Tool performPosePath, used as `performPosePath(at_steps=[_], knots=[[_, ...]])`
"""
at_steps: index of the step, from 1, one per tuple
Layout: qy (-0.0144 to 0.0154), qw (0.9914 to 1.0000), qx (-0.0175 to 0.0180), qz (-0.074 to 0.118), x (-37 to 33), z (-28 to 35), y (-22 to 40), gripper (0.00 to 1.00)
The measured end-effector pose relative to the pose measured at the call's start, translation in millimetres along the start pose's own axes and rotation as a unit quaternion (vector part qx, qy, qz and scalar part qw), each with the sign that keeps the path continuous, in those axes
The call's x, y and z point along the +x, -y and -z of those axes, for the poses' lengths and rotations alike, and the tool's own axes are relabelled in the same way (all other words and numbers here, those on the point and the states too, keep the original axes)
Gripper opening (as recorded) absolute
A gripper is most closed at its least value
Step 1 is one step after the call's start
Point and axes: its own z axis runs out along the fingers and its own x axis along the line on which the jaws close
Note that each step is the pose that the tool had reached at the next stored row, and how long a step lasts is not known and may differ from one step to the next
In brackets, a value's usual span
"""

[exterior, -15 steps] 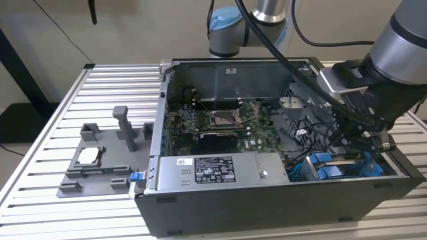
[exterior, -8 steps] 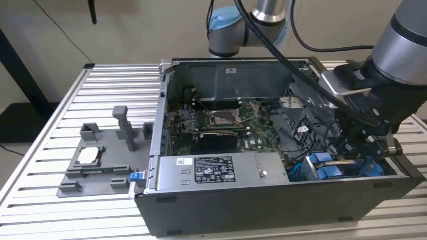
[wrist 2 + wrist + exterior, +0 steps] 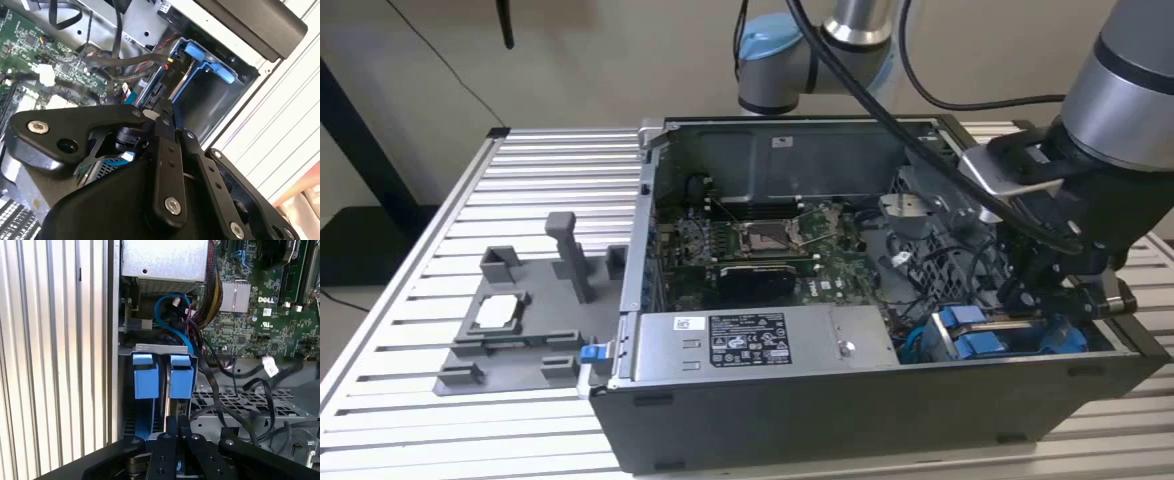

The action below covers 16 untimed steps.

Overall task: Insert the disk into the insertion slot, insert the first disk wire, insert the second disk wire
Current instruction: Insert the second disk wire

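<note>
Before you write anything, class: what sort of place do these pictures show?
Probably a robotics lab bench for computer assembly: a grey industrial robot arm reaches into an open dark-grey metal computer case, which stands on a ribbed aluminium table beside a grey plastic parts fixture.

Case (image 3: 854, 420) on table (image 3: 547, 150); fixture (image 3: 520, 340) also on table, at exterior view's left of case. Inside case: supply (image 3: 747, 340) along near wall, motherboard (image 3: 761, 240) behind it, slot (image 3: 987, 335) at exterior view's right of supply. Gripper (image 3: 1050, 312) just above slot.
</note>
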Motion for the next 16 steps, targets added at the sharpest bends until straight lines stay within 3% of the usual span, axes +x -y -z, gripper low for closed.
performPosePath(at_steps=[4,6,7,9,10,11,16], knots=[[0.0043,0.99999,0.0002,-0.001,-1.3,12.5,0.7,0.17],[0.0071,0.99997,0.0003,-0.001,-2.0,18.8,-0.7,0.29],[0.0094,0.99995,0.0005,-0.002,-2.3,21.6,-2.8,0.29],[0.0119,0.99992,0.0007,-0.003,-3.1,26.3,-7.7,0.40],[0.0129,0.99991,0.0007,-0.003,-3.7,27.8,-10.1,0.40],[0.0145,0.99989,0.0008,-0.003,-4.3,29.2,-12.1,0.47],[0.0210,0.99977,0.0011,-0.004,-10.7,32.0,-19.8,0.47]])
